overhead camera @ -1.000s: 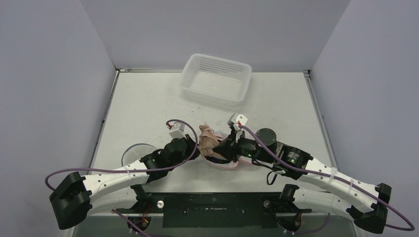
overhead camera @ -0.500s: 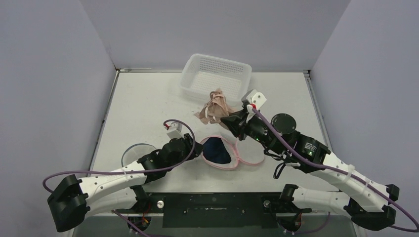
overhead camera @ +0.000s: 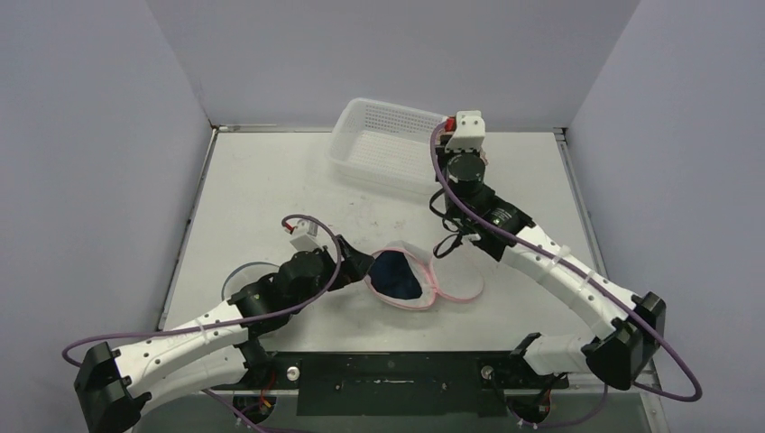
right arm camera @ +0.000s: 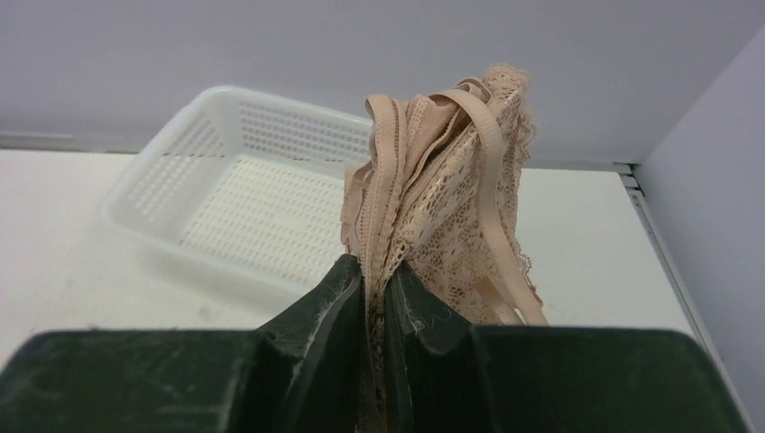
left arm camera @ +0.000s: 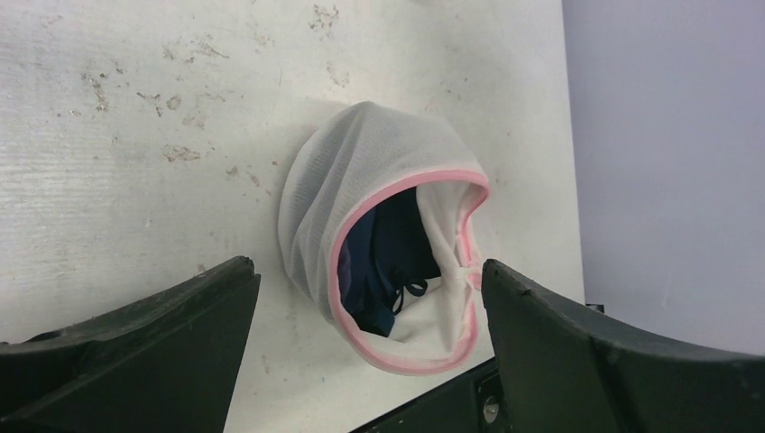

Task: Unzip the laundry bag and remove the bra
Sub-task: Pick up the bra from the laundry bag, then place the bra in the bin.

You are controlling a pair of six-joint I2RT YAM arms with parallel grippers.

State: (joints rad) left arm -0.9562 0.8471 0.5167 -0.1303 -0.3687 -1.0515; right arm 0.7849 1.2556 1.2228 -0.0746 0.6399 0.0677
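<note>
Bra now out of laundry bag

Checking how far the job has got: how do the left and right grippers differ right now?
The left gripper is open and empty; the right gripper is shut on the beige lace bra. The left gripper faces the opened laundry bag on the table; the right gripper is by the white basket. Both are dark-coloured.

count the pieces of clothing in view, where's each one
2. A beige lace bra is pinched in the right gripper, near the white basket; a dark blue garment lies inside the open laundry bag. More may be hidden in it.
</note>
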